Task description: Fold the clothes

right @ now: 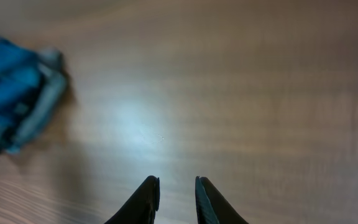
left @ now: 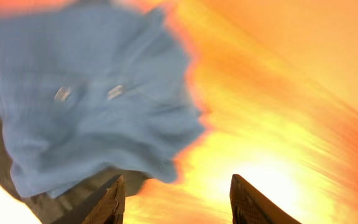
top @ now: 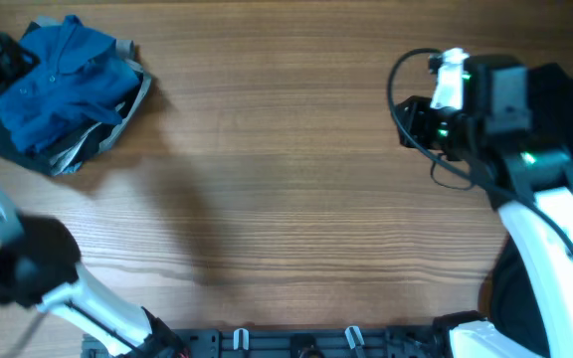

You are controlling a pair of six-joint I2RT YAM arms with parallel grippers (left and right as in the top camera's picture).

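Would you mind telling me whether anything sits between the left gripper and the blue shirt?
Nothing visible does. The left gripper, open, sits right at the edge of the shirt, above the table.

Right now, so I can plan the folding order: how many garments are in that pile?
3 that I can tell apart: a blue shirt on top, at the table's far-left corner, and a grey and a black garment poking out beneath it. More may be hidden underneath.
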